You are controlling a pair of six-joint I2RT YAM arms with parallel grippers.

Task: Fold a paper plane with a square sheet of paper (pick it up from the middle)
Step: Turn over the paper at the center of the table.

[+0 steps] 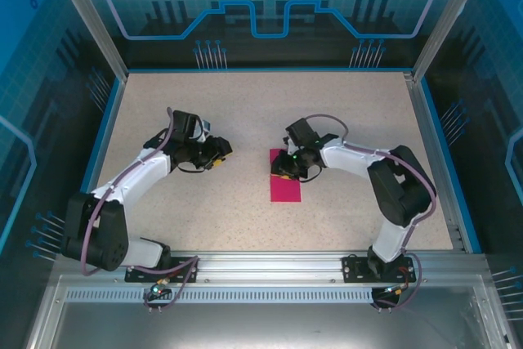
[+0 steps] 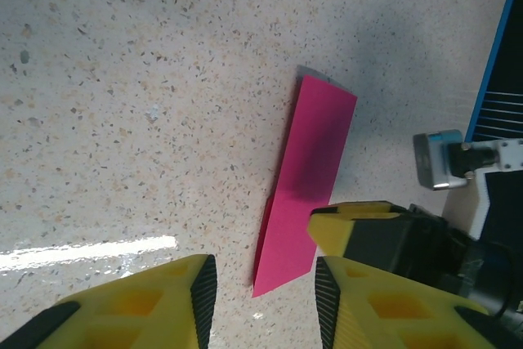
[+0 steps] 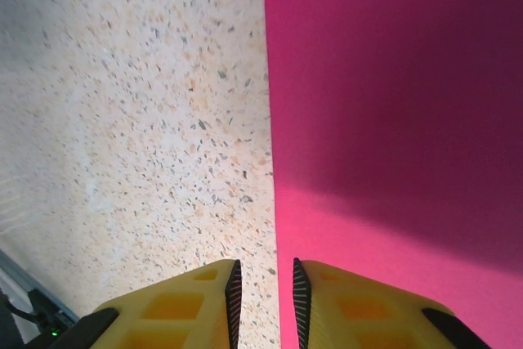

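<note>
Speckled beige table, folded magenta paper lying flat near centre

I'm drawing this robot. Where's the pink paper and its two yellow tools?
pink paper [image 1: 286,190], top view, middle of the bare strip.
left tool [image 2: 263,279], left wrist view, gap between fingertips.
right tool [image 3: 265,275], right wrist view, gap between fingertips.

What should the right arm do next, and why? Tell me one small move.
Probably lower the right end effector and pinch the paper's long edge: its slightly parted jaws straddle that edge, while the left end effector stands apart, empty.
</note>
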